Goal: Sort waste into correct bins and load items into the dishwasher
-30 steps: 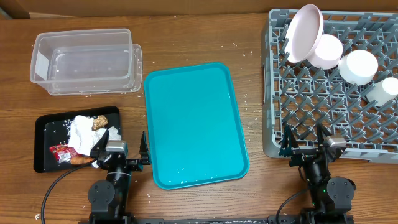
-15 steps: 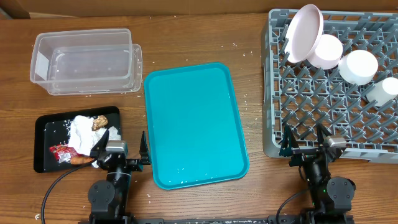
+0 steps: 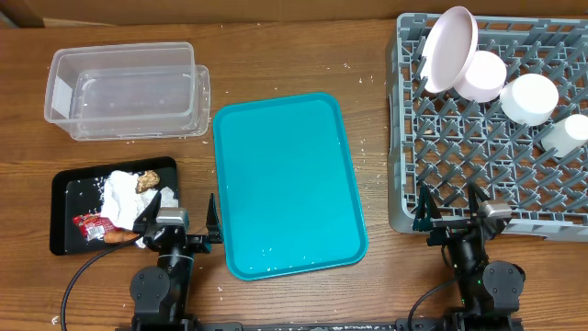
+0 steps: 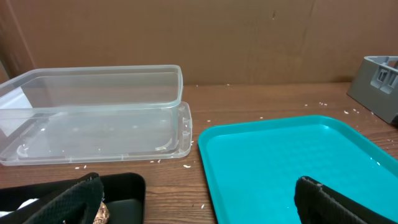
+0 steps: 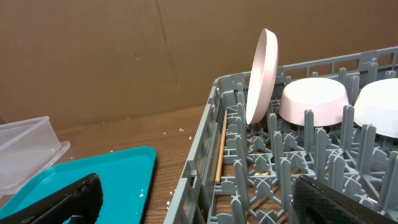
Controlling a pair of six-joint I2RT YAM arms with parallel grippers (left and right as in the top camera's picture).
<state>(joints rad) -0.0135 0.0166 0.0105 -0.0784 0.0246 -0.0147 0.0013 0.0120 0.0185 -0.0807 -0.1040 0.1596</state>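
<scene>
The black tray [image 3: 69,188] at front left holds crumpled white napkins [image 3: 119,195], a brown food bit [image 3: 147,179], a red wrapper [image 3: 90,222] and an orange carrot [image 3: 118,236]. The grey dish rack [image 3: 404,138] at right holds a pale pink plate [image 3: 447,48] on edge, two white bowls [image 3: 481,75] and a small white cup [image 3: 564,134]. A thin wooden stick [image 5: 221,151] lies along the rack's left wall. My left gripper [image 3: 180,218] is open and empty at the front, between the black tray and the teal tray. My right gripper [image 3: 450,204] is open and empty at the rack's front edge.
A bare teal tray [image 3: 285,179] lies in the middle. A clear plastic container [image 3: 124,87] sits on its lid at back left. White crumbs dot the wooden table. A brown cardboard wall stands behind.
</scene>
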